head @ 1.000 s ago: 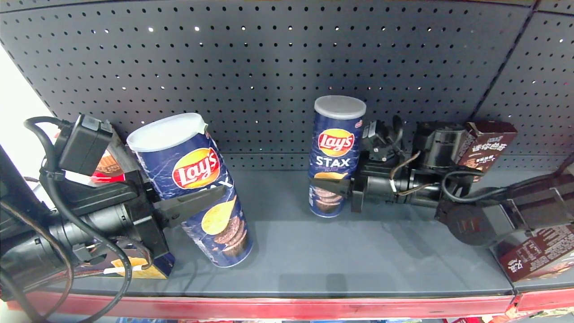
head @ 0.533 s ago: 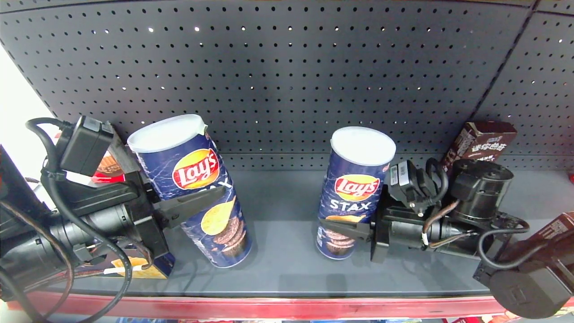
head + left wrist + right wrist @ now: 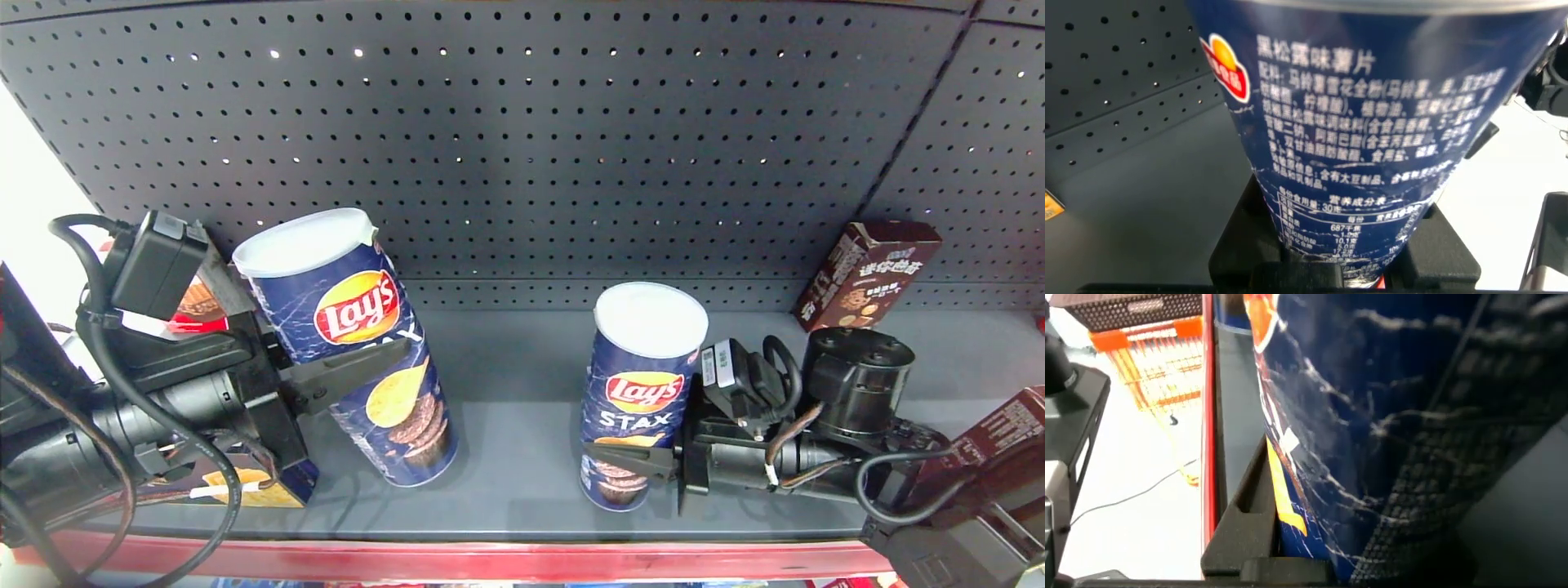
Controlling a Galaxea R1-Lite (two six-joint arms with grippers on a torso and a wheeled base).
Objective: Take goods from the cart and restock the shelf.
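glossy, smooth printed wrap on the tilted dark blue chip can (image 3: 359,343) and the upright dark blue chip can (image 3: 641,400), frosted whitish plastic lid (image 3: 302,241) on each. matt grey painted metal shelf deck (image 3: 506,457), same dull finish on the perforated grey metal back panel (image 3: 522,147). shiny red plastic edge strip (image 3: 490,561). brown cardboard box (image 3: 865,273), slight sheen.

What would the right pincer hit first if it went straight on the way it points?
The right pincer, carrying an upright can, would likely meet the tilted can in the left pincer first; depth is unclear.
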